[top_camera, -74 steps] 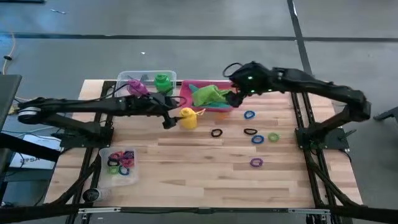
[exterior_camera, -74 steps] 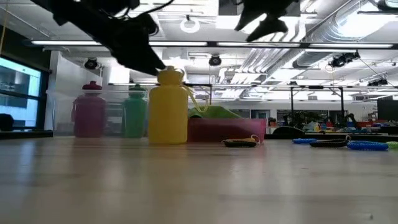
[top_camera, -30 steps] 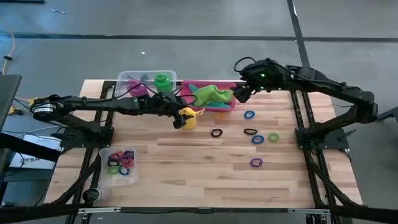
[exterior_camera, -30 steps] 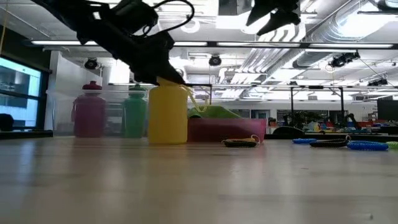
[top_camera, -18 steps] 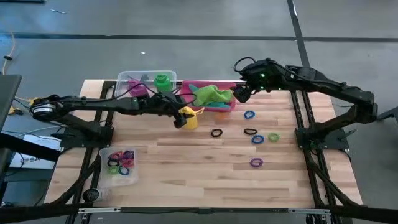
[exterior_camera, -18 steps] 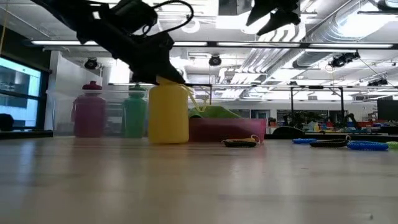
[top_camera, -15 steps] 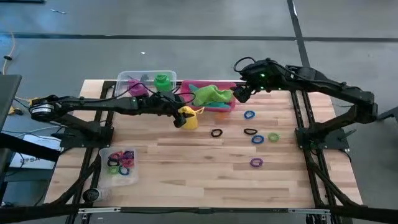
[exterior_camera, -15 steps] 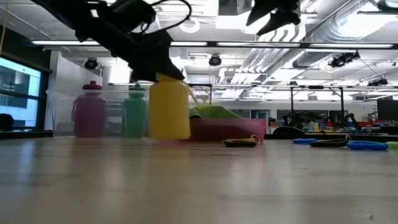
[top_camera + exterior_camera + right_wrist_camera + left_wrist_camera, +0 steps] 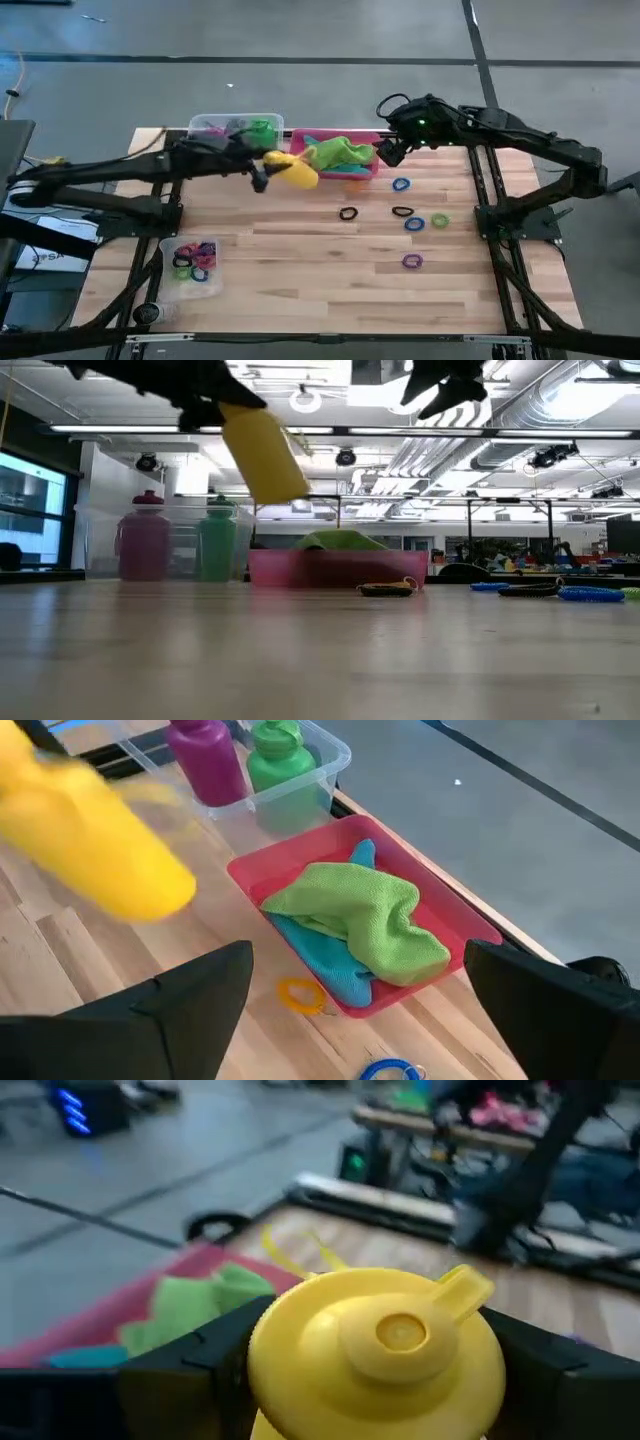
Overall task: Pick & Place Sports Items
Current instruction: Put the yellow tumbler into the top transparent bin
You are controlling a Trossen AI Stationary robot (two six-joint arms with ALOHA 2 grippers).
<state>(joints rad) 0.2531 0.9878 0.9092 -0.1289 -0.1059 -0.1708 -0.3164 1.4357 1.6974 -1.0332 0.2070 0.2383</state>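
Note:
My left gripper is shut on a yellow bottle, which hangs tilted above the table. A purple bottle and a green bottle stand upright in a clear tub at the far side. Beside the tub, a pink tray holds a green cloth lying over a teal cloth. My right gripper hovers open above the tray's right end, touching nothing. Several coloured rings lie on the wood to the right. My left gripper pinches the yellow bottle's upper body just under its lid, one finger on each side. The fingers come nearly level from the table's left. The bottle is lifted clear and tilted, its base lower and toward the tray.
A second clear tub with several rings sits near the table's left front. A yellow ring lies on the wood beside the tray. Bare wood spreads across the near half of the table.
My left gripper has risen and drawn back toward the table's far left, taking the yellow bottle with it. The bottle, which stood upright on the wood, is now lifted clear and tipped over with its base swung toward the tray.

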